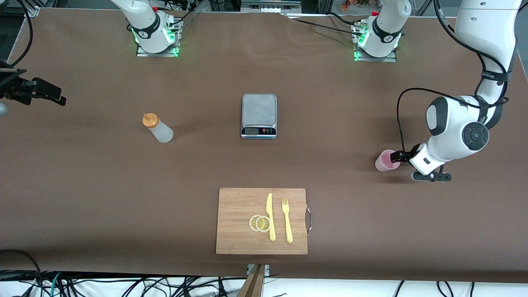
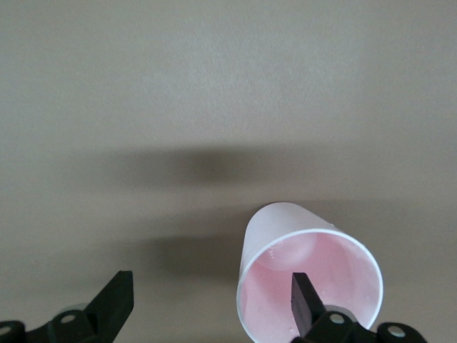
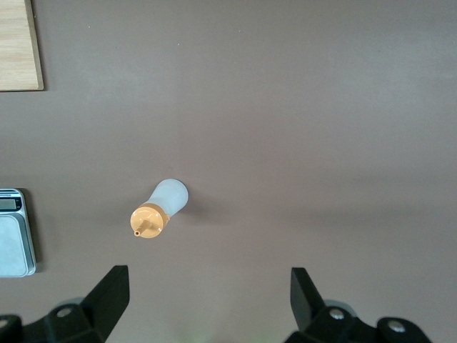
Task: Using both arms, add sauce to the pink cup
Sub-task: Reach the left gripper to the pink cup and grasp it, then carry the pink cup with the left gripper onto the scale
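The pink cup point(image 1: 387, 161) stands upright toward the left arm's end of the table. My left gripper point(image 1: 398, 156) is low at its rim and open. In the left wrist view one finger point(image 2: 305, 304) reaches inside the pink cup point(image 2: 285, 236), while the other finger point(image 2: 114, 304) is well outside it, with one wall of the cup between them; the left gripper point(image 2: 212, 289) grips nothing. The sauce point(image 1: 159, 128) stands upright toward the right arm's end. My right gripper point(image 1: 49, 93) hangs open and empty over that end of the table. The right wrist view shows the sauce point(image 3: 161, 207) below the right gripper point(image 3: 208, 279).
A digital scale point(image 1: 259, 115) sits mid-table between the bottle and the cup. Nearer the front camera lies a wooden cutting board point(image 1: 239, 231) with two lemon slices point(image 1: 260, 223), a yellow knife point(image 1: 270, 216) and a yellow fork point(image 1: 287, 220).
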Robot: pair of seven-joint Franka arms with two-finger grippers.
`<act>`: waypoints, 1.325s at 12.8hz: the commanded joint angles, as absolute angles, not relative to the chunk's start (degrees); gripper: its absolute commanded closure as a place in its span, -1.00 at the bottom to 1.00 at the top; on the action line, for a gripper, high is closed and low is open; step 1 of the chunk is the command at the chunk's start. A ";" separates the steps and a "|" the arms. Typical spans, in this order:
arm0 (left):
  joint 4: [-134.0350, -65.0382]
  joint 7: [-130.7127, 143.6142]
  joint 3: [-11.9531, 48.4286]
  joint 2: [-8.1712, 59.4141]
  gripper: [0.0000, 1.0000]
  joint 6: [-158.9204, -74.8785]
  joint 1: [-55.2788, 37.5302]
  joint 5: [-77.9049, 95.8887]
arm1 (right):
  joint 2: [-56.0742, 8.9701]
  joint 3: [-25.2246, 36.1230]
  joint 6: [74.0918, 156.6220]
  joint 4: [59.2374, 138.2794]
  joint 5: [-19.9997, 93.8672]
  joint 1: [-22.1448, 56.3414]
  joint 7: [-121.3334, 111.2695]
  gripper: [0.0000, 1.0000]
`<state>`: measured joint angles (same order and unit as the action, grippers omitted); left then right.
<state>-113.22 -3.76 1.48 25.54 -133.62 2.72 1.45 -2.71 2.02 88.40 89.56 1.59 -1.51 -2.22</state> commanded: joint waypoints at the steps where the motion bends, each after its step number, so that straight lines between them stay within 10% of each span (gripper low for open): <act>1: -116.02 -4.75 1.23 23.91 -0.35 -135.53 1.94 4.04 | -2.90 1.76 87.19 88.42 1.41 -2.02 -2.55 -1.00; 3: -115.75 -3.87 1.23 23.82 0.57 -135.09 1.76 4.22 | -2.90 1.76 86.84 88.42 1.41 -2.02 -2.46 -1.00; 5: -115.31 -2.64 1.23 23.82 0.97 -134.22 1.58 4.22 | -2.90 1.76 86.49 88.42 1.41 -2.02 -2.46 -1.00; 17: -102.57 5.87 1.76 23.20 1.00 -116.19 -12.63 13.79 | -2.90 1.85 86.40 88.33 1.41 -2.02 -2.46 -1.00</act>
<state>-103.76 3.41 2.38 23.34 -118.13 -7.96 12.08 -2.71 2.07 87.54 89.51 1.58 -1.53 -2.22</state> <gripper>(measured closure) 0.965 0.000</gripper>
